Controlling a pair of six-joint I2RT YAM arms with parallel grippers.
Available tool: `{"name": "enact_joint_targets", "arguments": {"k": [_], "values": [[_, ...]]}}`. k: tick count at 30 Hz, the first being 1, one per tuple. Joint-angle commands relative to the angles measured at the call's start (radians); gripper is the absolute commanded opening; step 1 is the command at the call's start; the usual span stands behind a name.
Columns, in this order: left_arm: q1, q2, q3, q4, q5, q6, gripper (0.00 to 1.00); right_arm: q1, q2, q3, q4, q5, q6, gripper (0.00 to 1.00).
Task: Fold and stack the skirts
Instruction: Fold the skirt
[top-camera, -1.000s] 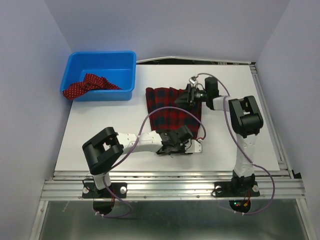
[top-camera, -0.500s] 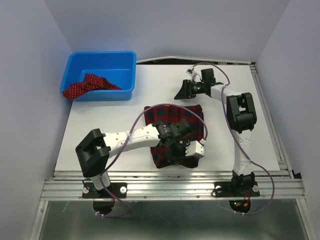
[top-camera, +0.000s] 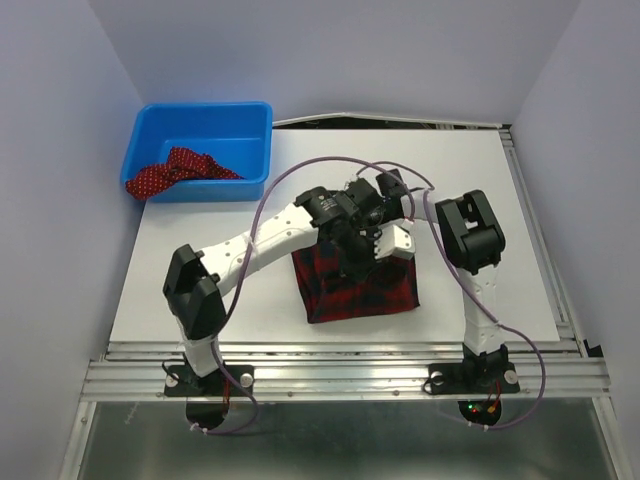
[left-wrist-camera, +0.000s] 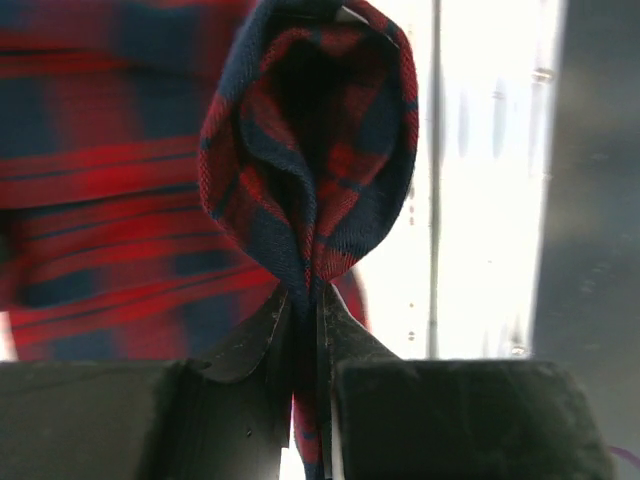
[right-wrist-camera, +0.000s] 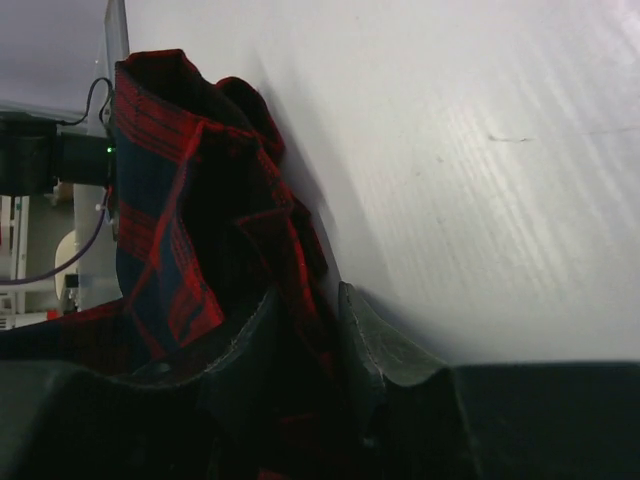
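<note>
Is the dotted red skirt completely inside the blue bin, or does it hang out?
Partly out: the dotted skirt lies in the blue bin and drapes over its near-left rim.

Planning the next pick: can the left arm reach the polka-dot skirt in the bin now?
Probably not yet: the left gripper is shut on the plaid skirt, though nothing blocks the polka-dot skirt.
</note>
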Motion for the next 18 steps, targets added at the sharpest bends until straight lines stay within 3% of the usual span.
{"name": "enact_joint_targets", "arguments": {"k": [1, 4, 8, 18], "values": [[0.052, 0.11, 0.149, -0.11, -0.005, 0.099, 0.0, 0.029, -0.046, -0.067, -0.043, -0.019, -0.039, 0.36], [0.085, 0.188, 0.29, -0.185, 0.029, 0.17, 0.01, 0.054, -0.066, -0.091, -0.032, -0.039, -0.026, 0.36], [0.125, 0.25, 0.349, -0.205, 0.018, 0.208, 0.02, 0.063, -0.076, -0.114, -0.021, -0.056, -0.009, 0.36], [0.174, 0.324, 0.355, -0.076, -0.081, 0.238, 0.0, 0.081, -0.093, -0.139, -0.021, -0.088, -0.003, 0.36]]}}
